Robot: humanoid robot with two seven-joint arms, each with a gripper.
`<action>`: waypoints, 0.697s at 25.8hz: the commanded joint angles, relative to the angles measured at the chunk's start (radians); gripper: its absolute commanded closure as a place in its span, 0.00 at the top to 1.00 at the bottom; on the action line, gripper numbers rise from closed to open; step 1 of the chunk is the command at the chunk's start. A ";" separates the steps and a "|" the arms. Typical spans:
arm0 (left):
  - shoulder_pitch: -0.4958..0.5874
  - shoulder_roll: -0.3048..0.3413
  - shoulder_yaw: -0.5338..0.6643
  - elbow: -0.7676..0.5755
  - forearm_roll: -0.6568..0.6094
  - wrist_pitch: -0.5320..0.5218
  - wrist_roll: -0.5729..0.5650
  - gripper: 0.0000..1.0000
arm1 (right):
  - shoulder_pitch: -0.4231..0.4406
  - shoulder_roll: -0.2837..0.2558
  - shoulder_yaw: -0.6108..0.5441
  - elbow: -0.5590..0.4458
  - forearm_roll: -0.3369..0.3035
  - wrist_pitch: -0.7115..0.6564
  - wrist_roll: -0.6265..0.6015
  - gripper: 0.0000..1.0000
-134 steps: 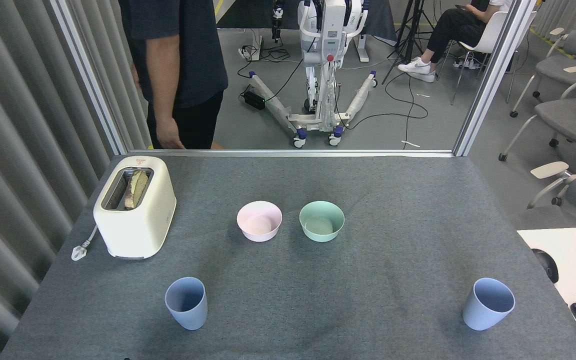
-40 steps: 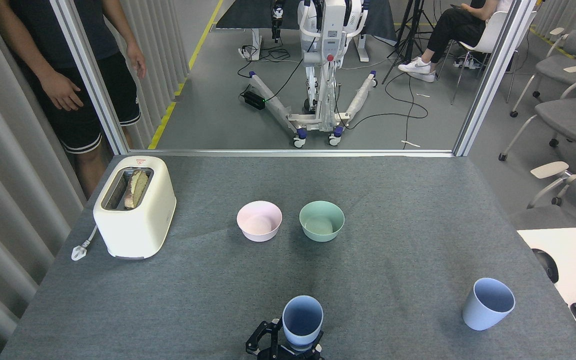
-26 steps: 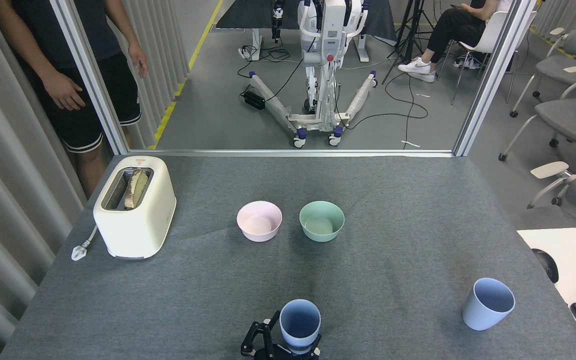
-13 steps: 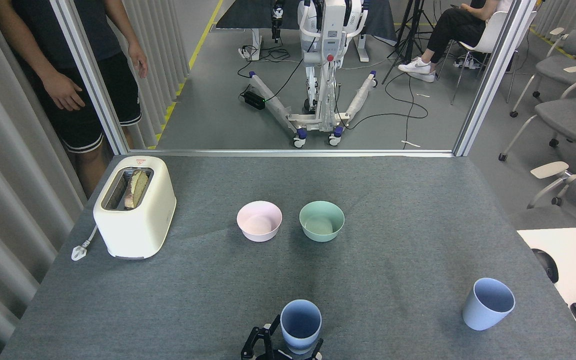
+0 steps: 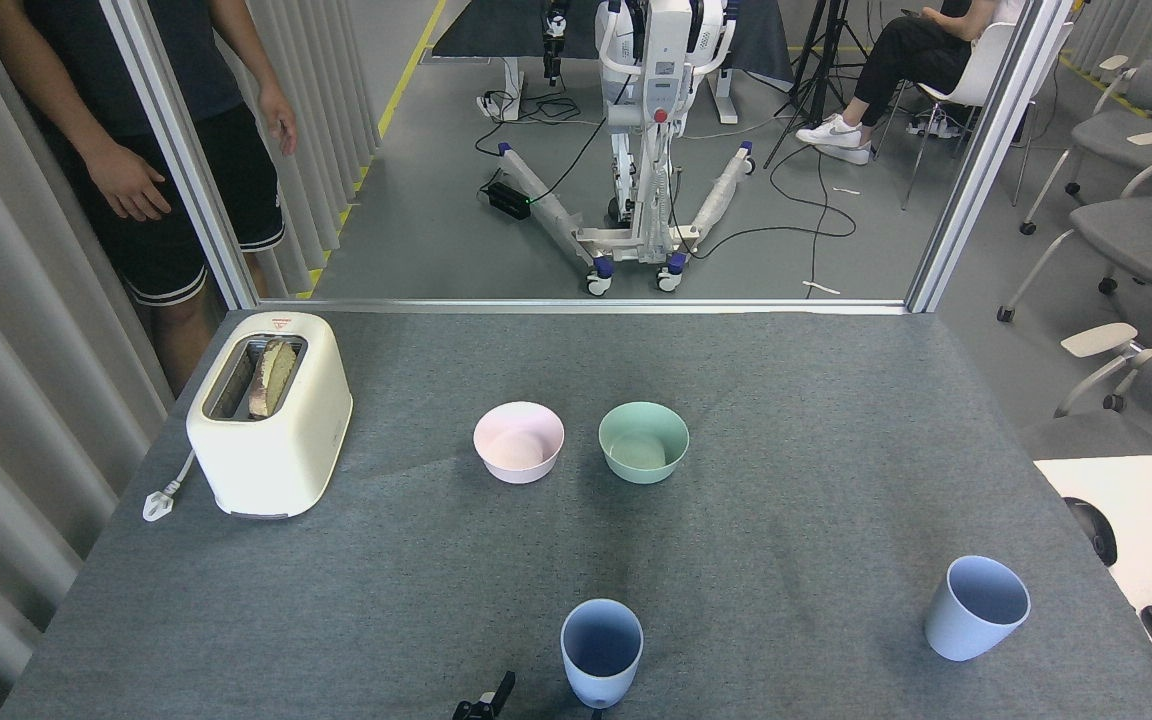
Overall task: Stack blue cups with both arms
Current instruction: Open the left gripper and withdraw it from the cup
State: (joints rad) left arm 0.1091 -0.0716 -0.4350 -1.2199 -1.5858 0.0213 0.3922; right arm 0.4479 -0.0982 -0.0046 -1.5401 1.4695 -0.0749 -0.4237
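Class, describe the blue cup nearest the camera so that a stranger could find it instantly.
Start at the grey table and go to its near edge, centre. A pale blue cup stands there upright, nearer than both bowls; its twin stands far right.

Two upright blue cups (image 5: 602, 652) (image 5: 976, 607), well apart

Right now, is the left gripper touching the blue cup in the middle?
Apart. The head view shows bare grey table between the left gripper at the bottom edge and the middle blue cup.
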 commanded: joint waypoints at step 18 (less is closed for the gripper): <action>0.202 0.092 0.242 -0.274 0.058 0.035 -0.015 1.00 | -0.066 -0.023 -0.239 0.106 -0.064 -0.008 0.059 1.00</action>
State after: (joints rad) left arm 0.3114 0.0196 -0.2037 -1.4945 -1.5265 0.0534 0.3789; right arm 0.4347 -0.1114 -0.1986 -1.4919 1.4054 -0.0841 -0.3779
